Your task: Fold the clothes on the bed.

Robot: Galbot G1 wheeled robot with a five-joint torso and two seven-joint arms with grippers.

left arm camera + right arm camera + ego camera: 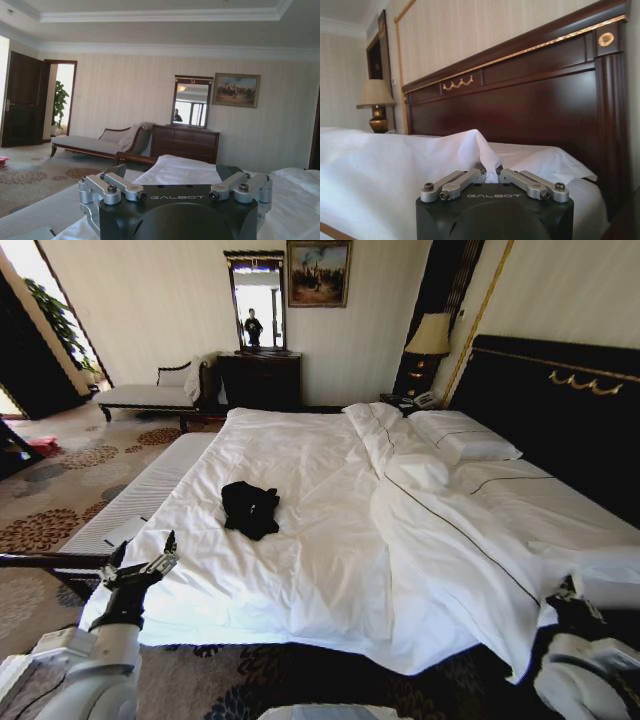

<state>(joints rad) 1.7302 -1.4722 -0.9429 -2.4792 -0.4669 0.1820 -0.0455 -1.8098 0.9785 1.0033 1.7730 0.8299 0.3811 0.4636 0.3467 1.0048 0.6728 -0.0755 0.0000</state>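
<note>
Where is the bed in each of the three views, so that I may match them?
Head view: the bed fills the middle, headboard on the right.
Left wrist view: bed beyond the left gripper, before the dresser.
Right wrist view: bed beyond the right gripper, before the headboard.
Shared: the headboard, in head and right wrist views.

We cannot read any lettering on the crumpled clothes [250,508], lying ahead of the left gripper [148,558]. The right gripper [572,592] sits half hidden behind the duvet [440,540] fold.
</note>
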